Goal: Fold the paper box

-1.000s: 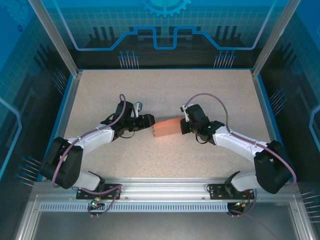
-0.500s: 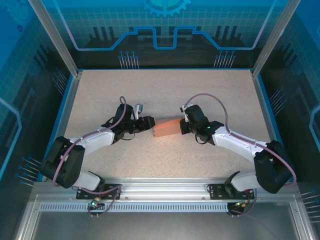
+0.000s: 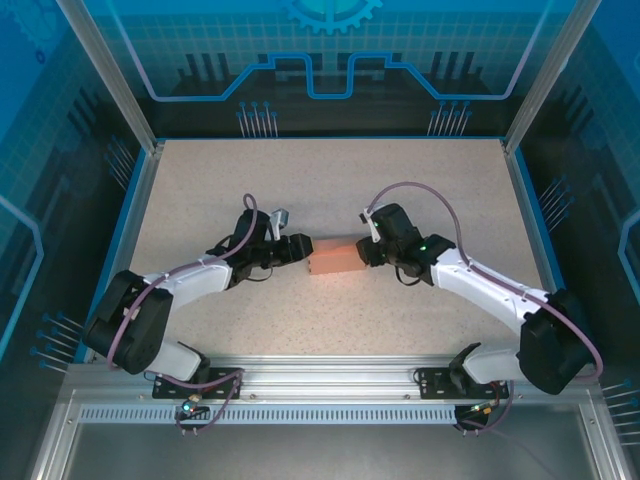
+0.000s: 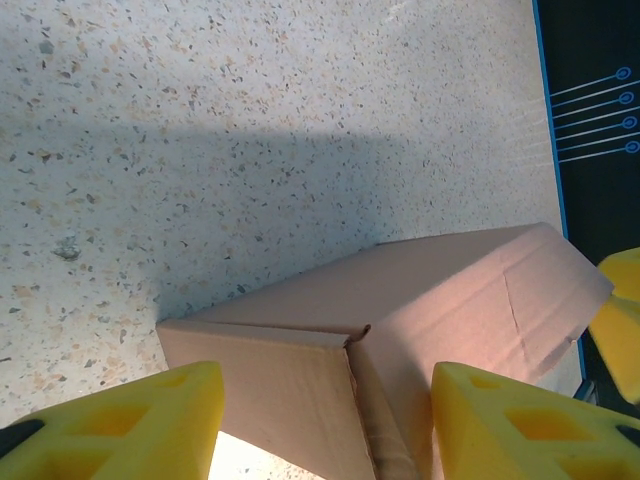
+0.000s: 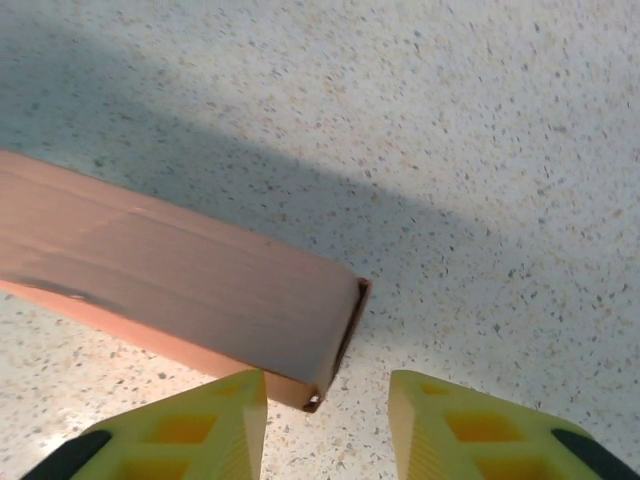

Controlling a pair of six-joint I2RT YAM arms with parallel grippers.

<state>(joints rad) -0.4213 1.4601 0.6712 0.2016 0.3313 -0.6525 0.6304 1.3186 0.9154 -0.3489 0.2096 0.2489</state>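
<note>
Top external: paper box [image 3: 335,258] well off table [image 3: 330,180] edges; left jaws, right jaws apart at its ends

The salmon-pink paper box [image 3: 336,257] is folded up into a small rectangular box, lying flat mid-tabletop, ends pointing left-right.

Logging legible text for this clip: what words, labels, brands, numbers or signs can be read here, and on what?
None can be read.
The paper box is plain salmon cardboard, with no print on the faces seen.
The blue back panel carries a gear graphic and line patterns, no letters.
The speckled tabletop bears no marks.
</note>
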